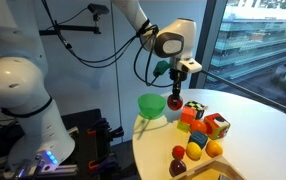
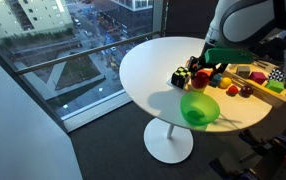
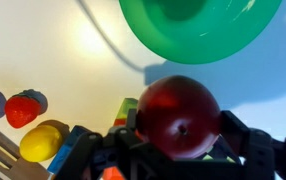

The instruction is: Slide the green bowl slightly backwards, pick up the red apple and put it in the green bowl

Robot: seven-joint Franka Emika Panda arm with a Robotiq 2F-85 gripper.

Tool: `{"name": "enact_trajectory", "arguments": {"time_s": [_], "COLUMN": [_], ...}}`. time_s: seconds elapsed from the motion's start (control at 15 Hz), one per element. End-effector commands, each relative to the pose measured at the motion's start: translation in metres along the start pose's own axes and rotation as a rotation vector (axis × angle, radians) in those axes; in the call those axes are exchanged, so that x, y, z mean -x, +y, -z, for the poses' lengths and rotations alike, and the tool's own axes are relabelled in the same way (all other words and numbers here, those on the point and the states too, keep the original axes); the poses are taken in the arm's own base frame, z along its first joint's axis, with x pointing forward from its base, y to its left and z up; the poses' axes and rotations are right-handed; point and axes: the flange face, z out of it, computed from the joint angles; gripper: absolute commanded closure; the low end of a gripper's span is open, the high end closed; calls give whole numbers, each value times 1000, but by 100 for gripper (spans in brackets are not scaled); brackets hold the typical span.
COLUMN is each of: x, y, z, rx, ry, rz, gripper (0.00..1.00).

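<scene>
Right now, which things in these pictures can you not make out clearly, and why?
- Green bowl: in the wrist view, the top edge cuts off its far side.
- Coloured blocks: in the wrist view, mostly hidden behind the red apple and the gripper.
- Small fruits: in an exterior view, too small to name.

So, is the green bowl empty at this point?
Empty: the green bowl shows a bare inside in an exterior view; the red apple sits in the end effector.
</scene>
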Motion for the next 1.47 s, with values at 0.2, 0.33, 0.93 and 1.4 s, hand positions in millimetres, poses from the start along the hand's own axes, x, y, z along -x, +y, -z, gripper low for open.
{"name": "enact_trajectory", "arguments": {"time_s": [0.2, 0.33, 0.93, 1.4], "x": [28, 40, 87, 109], "y": [-7, -11, -7, 2], "z": [44, 48, 38, 5], "rx": [-48, -54, -12, 17], "ry": [-17, -33, -93, -109], "rz": [65, 92, 202, 233], "gripper": [43, 43, 43, 43]}}
